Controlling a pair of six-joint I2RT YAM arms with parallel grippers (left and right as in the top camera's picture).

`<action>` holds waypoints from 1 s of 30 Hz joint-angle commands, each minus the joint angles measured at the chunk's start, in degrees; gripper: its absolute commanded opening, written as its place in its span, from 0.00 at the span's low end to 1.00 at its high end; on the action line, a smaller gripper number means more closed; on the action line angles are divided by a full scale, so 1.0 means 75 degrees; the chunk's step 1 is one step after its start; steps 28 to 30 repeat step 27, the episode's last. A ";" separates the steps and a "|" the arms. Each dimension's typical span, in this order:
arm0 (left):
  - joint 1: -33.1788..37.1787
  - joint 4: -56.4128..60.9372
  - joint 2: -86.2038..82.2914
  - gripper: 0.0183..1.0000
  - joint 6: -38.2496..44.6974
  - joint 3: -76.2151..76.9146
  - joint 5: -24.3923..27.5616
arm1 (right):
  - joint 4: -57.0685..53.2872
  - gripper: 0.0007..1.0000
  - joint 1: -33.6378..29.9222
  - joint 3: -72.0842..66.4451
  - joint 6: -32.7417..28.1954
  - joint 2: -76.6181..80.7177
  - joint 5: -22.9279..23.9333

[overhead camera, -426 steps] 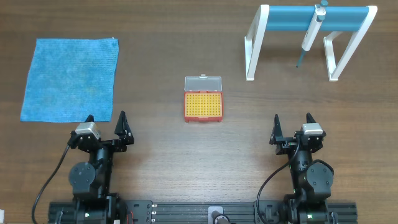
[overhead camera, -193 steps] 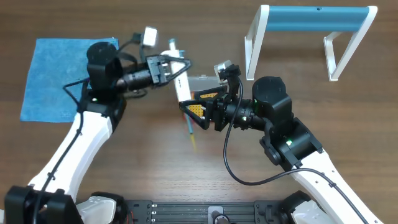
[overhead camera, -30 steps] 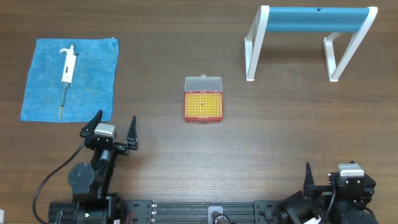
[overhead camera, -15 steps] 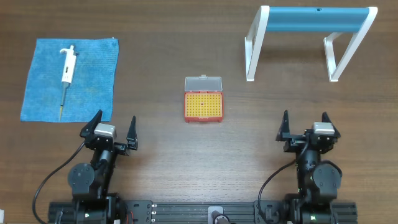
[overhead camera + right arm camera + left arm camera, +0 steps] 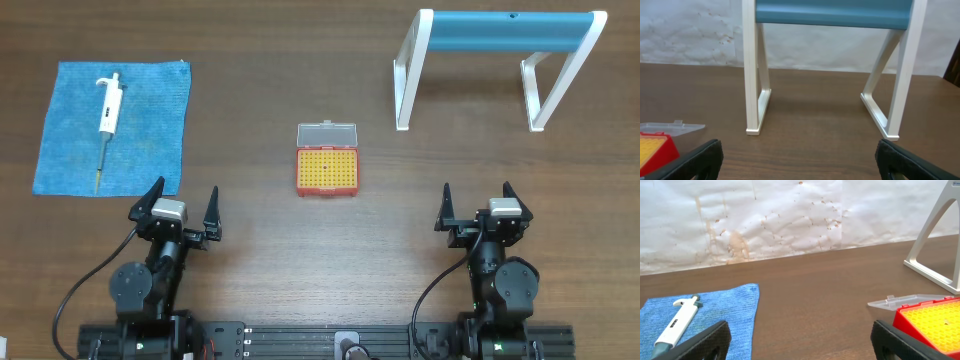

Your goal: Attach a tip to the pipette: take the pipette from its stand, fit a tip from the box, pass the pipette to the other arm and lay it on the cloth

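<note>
1. We found the pipette [image 5: 106, 104] lying flat on the blue cloth [image 5: 150, 120], left of the cloth's middle. Its white handle pointed toward the far edge of the tabletop [image 5: 300, 270]. Its thin end, fitted with a yellowish tip [image 5: 97, 181], pointed back toward the arms.
2. The cloth lay spread out at the far left of the tabletop, ahead of the left arm.
3. The left pincer [image 5: 186, 192] sat close to its arm's base, near the cloth's near right corner but not touching it. Its jaws were spread wide and held nothing (in the left wrist view the two dark fingers [image 5: 695, 342] stood far apart, with the cloth and the pipette beyond them).
4. The right pincer [image 5: 476, 190] sat close to its own base at the right side. Its jaws were also spread wide and empty, and it faced the stand [image 5: 510, 30].
5. The tip box [image 5: 327, 193] stood in the middle of the tabletop, between the two arms and well apart from both pincers. Its clear lid [image 5: 327, 134] was folded back on the far side, and rows of yellow tips [image 5: 326, 168] showed inside the red body.
6. The stand stood at the far right of the tabletop, with white legs under a blue crossbar, well apart from the tip box and from the right pincer.
</note>
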 commanded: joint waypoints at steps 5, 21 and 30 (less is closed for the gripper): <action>0.0020 -0.0050 -0.0058 0.90 0.0093 -0.0017 -0.0035 | 0.0038 0.98 0.0321 -0.0073 -0.0105 -0.0096 -0.0067; 0.0020 -0.0050 -0.0058 0.90 0.0093 -0.0017 -0.0035 | 0.0038 0.98 0.0321 -0.0073 -0.0105 -0.0096 -0.0067; 0.0020 -0.0050 -0.0058 0.90 0.0093 -0.0017 -0.0035 | 0.0038 0.98 0.0321 -0.0073 -0.0105 -0.0096 -0.0067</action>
